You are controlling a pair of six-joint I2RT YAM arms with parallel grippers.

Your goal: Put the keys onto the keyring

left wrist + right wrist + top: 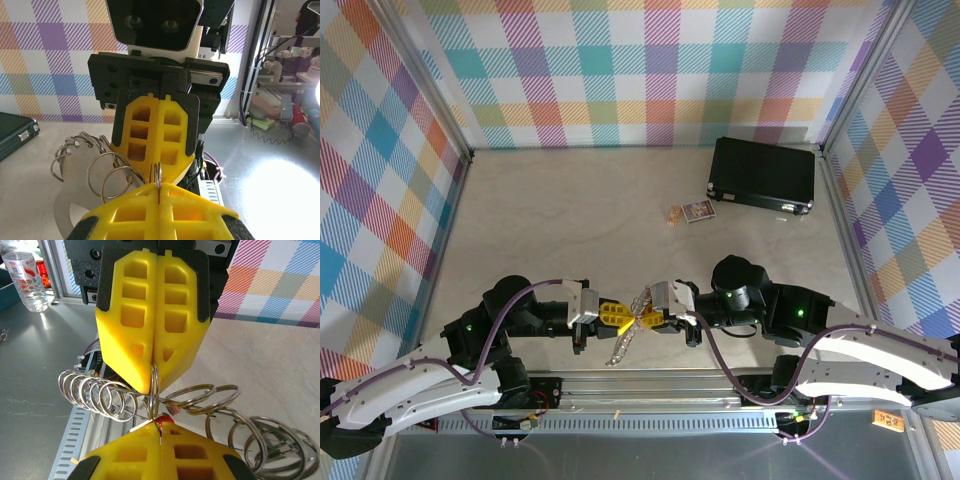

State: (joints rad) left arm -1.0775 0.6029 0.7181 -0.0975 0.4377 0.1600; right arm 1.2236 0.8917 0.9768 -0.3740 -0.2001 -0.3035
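Looking from the left, the left gripper [620, 318] is found close to the middle of the near edge of the worktop [570, 220], and it is pointed to the right. Its yellow fingers [125, 220] are pressed together, and one thin silver ring of the keyring [625, 340] is pinched in the seam between them. The keyring is held above the worktop between the two grippers, which are set tip to tip. In the wrist views it is seen as a bunch of silver split rings [95, 395], fanned out to both sides of the pinched ring, while the rest hangs down toward the near edge. The right gripper [648, 320] is placed just beside the left one and is pointed at it. Its fingers [200, 455] are also closed, and the same thin ring is caught at their tips. The red head of the key [164, 418] is seen right at these tips, touching the ring; it cannot be told whether the key itself is pinched, and its blade is hidden. A small card [698, 211] is lying further to the right, well apart from the grippers. A black case [763, 175] is lying in the far right corner.
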